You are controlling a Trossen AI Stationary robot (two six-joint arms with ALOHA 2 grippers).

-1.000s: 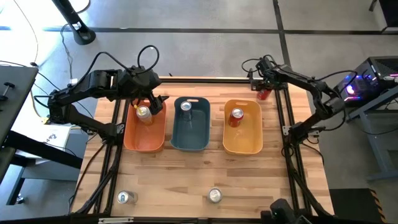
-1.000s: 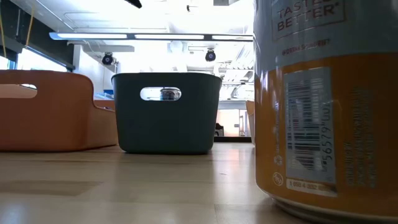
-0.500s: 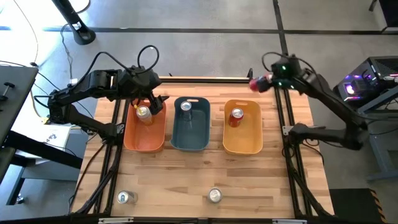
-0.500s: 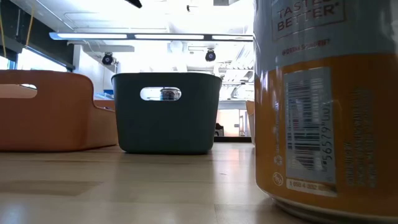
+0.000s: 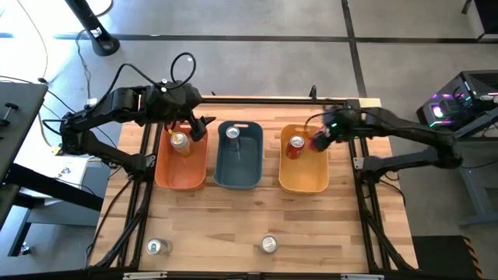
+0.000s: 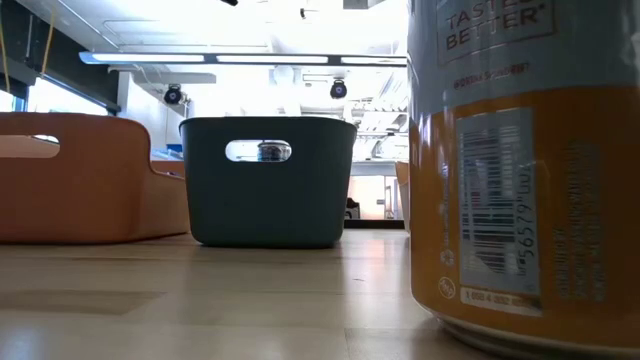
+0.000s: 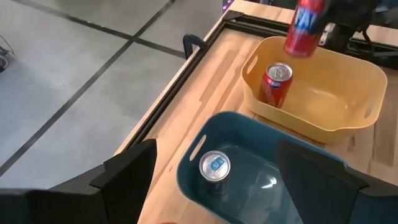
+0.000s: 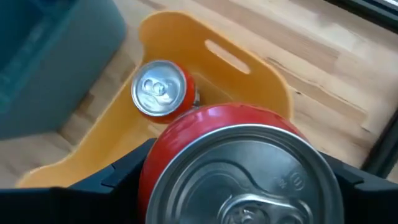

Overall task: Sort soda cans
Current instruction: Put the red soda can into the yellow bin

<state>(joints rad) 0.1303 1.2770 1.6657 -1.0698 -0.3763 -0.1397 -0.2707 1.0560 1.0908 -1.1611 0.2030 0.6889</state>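
Roughly halfway: right gripper jaws clamped on red can over yellow bin, centre right; left gripper jaws spread, empty, over orange bin; two silver cans wait bottom on bench.

Three bins stand in a row: left bin, middle bin, right bin, each holding one can. Two cans stand near the table's front edge; a sixth can is, it seems, above the right bin.
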